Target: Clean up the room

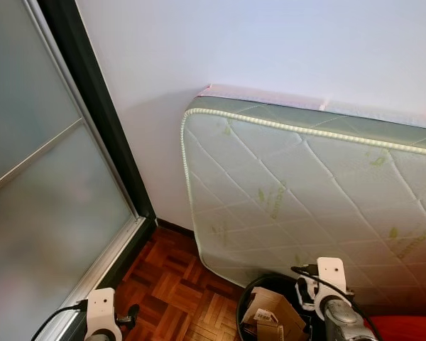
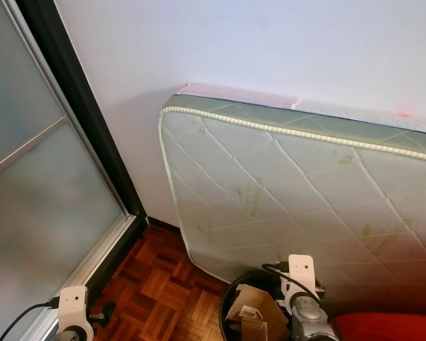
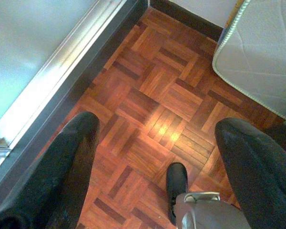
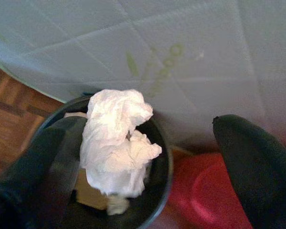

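A crumpled white tissue (image 4: 118, 143) hangs just above the mouth of a round black bin (image 4: 165, 162), lying against one finger (image 4: 38, 171) of my right gripper (image 4: 145, 121). That gripper is open, its other finger (image 4: 257, 167) well clear of the tissue. I cannot tell whether the tissue is falling or clinging to the finger. The bin (image 1: 243, 305) stands on the floor by my right arm (image 1: 334, 305) and holds cardboard scraps (image 1: 270, 309). My left gripper (image 3: 157, 121) is open and empty over bare parquet (image 3: 162, 95).
A quilted white mattress (image 1: 305, 192) leans against the wall right behind the bin. A frosted sliding door (image 1: 50, 213) with a dark frame and metal track (image 3: 62, 81) runs along the left. Something red (image 1: 405, 328) lies right of the bin.
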`<state>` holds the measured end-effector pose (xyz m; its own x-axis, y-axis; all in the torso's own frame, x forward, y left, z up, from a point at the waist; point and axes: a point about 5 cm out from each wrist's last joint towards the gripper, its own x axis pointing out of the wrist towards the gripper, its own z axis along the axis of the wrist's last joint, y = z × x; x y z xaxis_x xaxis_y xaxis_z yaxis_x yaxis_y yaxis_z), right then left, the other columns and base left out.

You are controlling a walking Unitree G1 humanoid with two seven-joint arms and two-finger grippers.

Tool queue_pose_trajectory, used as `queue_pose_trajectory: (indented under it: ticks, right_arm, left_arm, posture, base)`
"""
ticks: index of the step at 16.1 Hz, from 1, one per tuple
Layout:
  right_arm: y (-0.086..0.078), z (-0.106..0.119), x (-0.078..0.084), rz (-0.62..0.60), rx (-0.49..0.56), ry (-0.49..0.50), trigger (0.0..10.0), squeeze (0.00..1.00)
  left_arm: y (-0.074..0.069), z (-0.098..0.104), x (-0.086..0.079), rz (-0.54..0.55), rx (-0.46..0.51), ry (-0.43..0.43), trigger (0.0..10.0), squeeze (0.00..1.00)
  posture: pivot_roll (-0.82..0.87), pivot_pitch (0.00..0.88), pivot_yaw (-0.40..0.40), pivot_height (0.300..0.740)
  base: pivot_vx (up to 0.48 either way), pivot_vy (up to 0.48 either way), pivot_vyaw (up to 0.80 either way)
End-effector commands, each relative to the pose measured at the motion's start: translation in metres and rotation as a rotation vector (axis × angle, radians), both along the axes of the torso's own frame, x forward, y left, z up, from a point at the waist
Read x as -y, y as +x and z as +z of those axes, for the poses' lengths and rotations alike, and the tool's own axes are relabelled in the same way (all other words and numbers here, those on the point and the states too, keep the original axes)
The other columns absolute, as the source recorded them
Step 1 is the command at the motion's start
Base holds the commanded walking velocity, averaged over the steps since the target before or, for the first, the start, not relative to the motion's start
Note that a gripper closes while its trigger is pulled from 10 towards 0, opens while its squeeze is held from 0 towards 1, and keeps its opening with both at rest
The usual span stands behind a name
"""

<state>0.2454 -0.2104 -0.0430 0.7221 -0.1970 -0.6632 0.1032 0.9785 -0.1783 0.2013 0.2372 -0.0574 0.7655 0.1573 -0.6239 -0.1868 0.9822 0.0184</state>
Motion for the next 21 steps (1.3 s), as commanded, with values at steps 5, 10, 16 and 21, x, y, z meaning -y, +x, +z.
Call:
queue_pose_trajectory:
  ticks: [5, 10, 16, 21]
  right_arm:
    - [0.0, 0.0, 0.001, 0.047, -0.013, -0.082, 10.0, 0.0]
    - [0.004, 0.003, -0.005, 0.038, 0.03, -0.014, 10.0, 0.0]
    - [0.005, 0.004, -0.002, -0.075, 0.051, 0.056, 10.0, 0.0]
    - [0.009, 0.007, -0.002, 0.012, 0.054, -0.038, 10.0, 0.0]
  left_arm:
    - [-0.003, -0.001, -0.005, 0.004, -0.023, 0.003, 10.0, 0.0]
    - [-0.003, -0.001, -0.004, 0.003, -0.024, 0.002, 10.0, 0.0]
    - [-0.004, -0.002, -0.004, 0.004, -0.027, 0.001, 10.0, 0.0]
    - [-0.004, -0.002, -0.003, 0.003, -0.03, -0.001, 10.0, 0.0]
  posture:
    - [0.08, 0.034, 0.049, 0.74]
    - [0.08, 0.034, 0.049, 0.74]
    - [0.08, 0.033, 0.049, 0.74]
    - [0.08, 0.033, 0.049, 0.74]
  base:
    - [0.0, 0.0, 0.0]
    - [0.0, 0.0, 0.0]
    - [0.0, 0.0, 0.0]
    - [0.0, 0.0, 0.0]
